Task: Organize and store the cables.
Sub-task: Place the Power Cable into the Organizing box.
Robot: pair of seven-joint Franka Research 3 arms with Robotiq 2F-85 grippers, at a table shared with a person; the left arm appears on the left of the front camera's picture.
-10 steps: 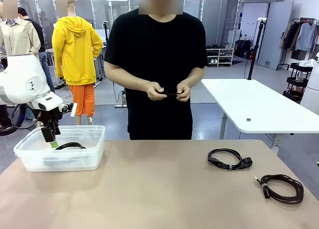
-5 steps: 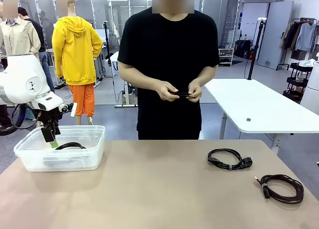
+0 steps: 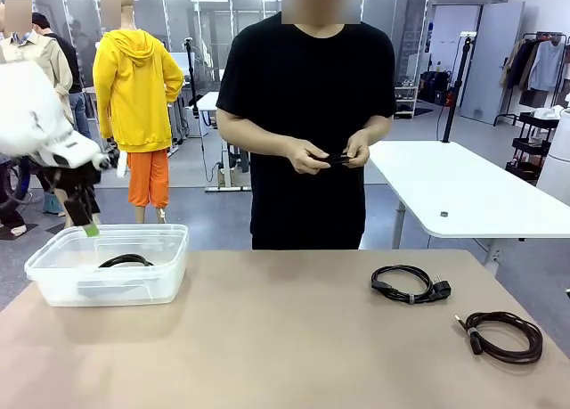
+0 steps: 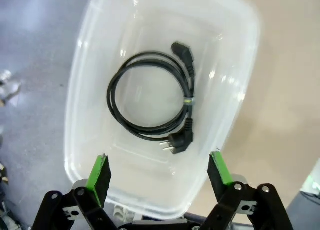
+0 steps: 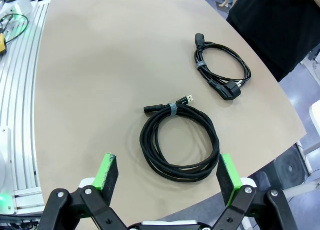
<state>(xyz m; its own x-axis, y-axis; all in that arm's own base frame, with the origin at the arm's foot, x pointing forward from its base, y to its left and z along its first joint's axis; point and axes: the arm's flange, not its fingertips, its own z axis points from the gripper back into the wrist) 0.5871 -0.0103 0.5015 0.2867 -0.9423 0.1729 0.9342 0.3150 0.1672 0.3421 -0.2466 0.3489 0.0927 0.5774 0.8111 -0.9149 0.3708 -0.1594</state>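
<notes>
Since a second ago my left gripper (image 4: pixel 159 160) had lifted clear of the bin (image 3: pixel 53 280), jaws wide and empty, blurred from the front. My right gripper (image 5: pixel 167 162) hung wide open, empty, over a cable coil (image 5: pixel 179 142) by the right edge of the table (image 3: pixel 267 338). A second coil (image 3: pixel 410 284) lay beyond. A third coil (image 4: pixel 150 97) lay in the bin at the left edge. Farther off, the person's hands (image 3: pixel 307 158) half hid something dark (image 3: pixel 334 159).

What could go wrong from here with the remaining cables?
The coiled cable nearest the open right gripper lies near the edge of the table; a glancing grasp might push it off. Each coil is bound by one tie, so pinching a single strand could let loops sag and snag on the bin.
</notes>
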